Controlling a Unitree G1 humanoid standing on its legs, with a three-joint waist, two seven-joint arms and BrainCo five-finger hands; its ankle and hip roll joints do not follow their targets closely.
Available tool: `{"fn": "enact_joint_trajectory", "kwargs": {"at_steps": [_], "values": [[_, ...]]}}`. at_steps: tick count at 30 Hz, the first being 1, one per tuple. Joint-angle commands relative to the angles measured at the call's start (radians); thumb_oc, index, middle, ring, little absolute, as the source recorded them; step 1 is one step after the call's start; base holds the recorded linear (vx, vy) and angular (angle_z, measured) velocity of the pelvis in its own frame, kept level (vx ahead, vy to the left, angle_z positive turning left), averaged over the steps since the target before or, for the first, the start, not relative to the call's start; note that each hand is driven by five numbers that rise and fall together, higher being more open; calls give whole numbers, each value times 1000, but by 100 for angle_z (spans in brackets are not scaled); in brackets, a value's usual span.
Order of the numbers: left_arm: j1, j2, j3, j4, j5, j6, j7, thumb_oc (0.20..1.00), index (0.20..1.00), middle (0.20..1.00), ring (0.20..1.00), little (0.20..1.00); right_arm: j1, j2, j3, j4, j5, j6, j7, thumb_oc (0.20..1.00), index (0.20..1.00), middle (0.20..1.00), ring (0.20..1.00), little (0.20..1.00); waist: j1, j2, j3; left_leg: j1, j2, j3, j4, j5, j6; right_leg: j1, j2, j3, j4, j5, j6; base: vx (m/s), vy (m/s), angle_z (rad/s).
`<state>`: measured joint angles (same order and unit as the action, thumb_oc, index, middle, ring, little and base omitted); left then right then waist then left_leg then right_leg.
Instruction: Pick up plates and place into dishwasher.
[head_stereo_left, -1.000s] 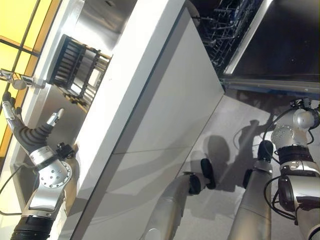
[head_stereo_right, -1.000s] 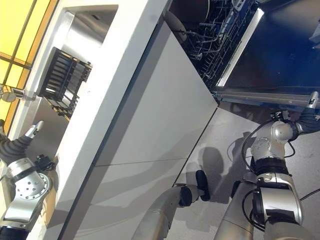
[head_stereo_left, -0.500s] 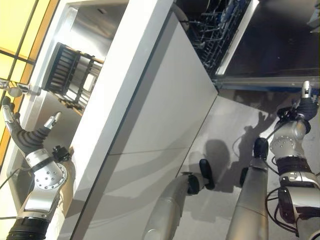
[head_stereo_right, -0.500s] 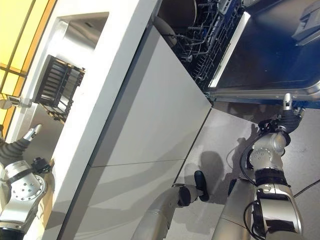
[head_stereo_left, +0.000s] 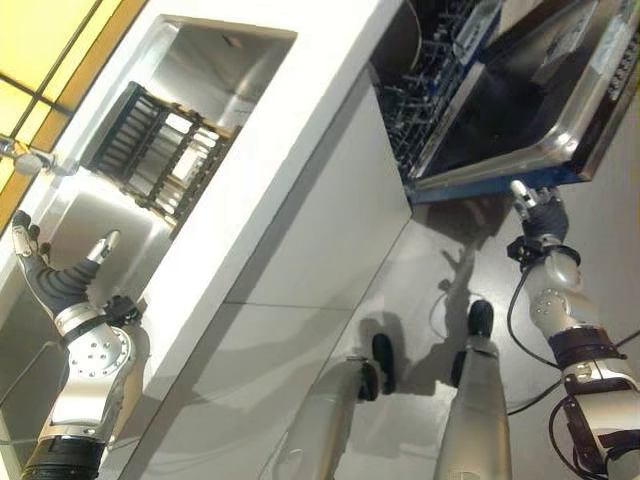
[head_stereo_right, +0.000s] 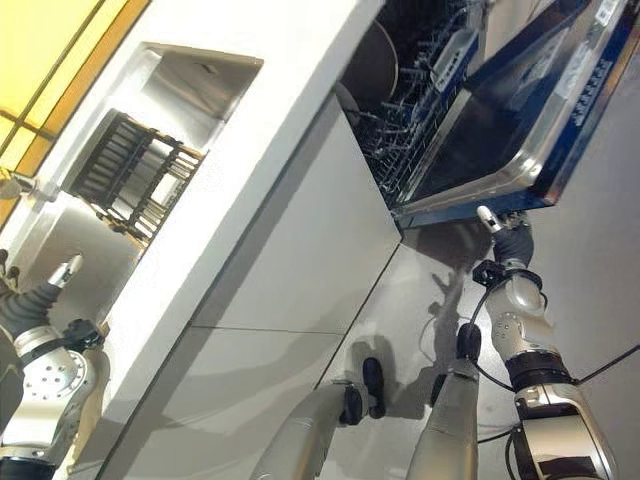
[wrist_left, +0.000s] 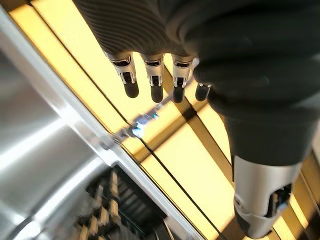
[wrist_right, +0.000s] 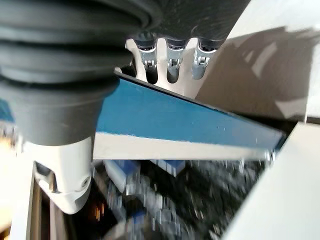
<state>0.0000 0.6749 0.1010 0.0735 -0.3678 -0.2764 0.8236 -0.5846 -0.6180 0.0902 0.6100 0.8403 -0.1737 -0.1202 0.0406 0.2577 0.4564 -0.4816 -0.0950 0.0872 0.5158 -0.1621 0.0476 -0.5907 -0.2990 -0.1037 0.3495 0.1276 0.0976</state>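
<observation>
Under dishwasher door (head_stereo_left: 520, 110) edge: right robot hand (head_stereo_left: 535, 208) | fingers straight

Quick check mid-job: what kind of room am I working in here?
Most likely a kitchen: a steel sink set in a white counter, a dark dish rack inside it, and an open dishwasher with wire baskets.

A white counter (head_stereo_left: 300, 110) runs along a sunken steel sink (head_stereo_left: 200, 60), where a black dish rack (head_stereo_left: 160, 150) sits in the basin. Beside the white cabinet front (head_stereo_left: 330, 250), the dishwasher's door (head_stereo_left: 520, 90) hangs open over a grey floor (head_stereo_left: 420, 290), wire racks (head_stereo_left: 440, 60) visible inside.
</observation>
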Motion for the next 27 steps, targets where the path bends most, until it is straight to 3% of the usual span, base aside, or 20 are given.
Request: {"fn": "enact_joint_trajectory", "kwargs": {"at_steps": [1,12,19,24,27], "values": [[59,-10,1,4,7,3,-15,1000,1000,1000,1000,1000,-331,-34,38,-296,-93,-100,153,1000,1000,1000,1000,1000,65,17,51,130,-69,6,-57,10,6,97,38,-43,19,-87,-12,31,-21,41],[100,-18,29,63,72,-22,-70,1000,1000,1000,1000,1000,-239,-26,17,-292,-84,-95,147,1000,1000,1000,1000,1000,134,-102,-130,309,-30,-49,-137,-5,5,379,42,-155,-146,-62,-12,80,-47,41],[104,-37,42,88,161,-39,-105,1000,1000,1000,1000,1000,-103,42,2,-342,-129,-63,0,1000,1000,1000,1000,1000,146,-192,-228,421,4,-54,-244,19,-5,527,77,-189,-270,-31,-9,51,-61,18],[104,-70,44,80,190,-51,-127,1000,1000,1000,1000,1000,39,124,-3,-450,-208,-14,-95,1000,1000,1000,1000,1000,129,-223,-273,497,16,-51,-338,42,-5,582,96,-188,-332,-11,0,-21,28,17],[103,-87,42,69,190,-48,-149,1000,1000,1000,1000,1000,98,149,-10,-506,-259,4,-89,1000,1000,1000,1000,1000,119,-229,-290,534,22,-51,-385,51,-3,602,102,-178,-352,-5,4,-69,94,-2]]}}
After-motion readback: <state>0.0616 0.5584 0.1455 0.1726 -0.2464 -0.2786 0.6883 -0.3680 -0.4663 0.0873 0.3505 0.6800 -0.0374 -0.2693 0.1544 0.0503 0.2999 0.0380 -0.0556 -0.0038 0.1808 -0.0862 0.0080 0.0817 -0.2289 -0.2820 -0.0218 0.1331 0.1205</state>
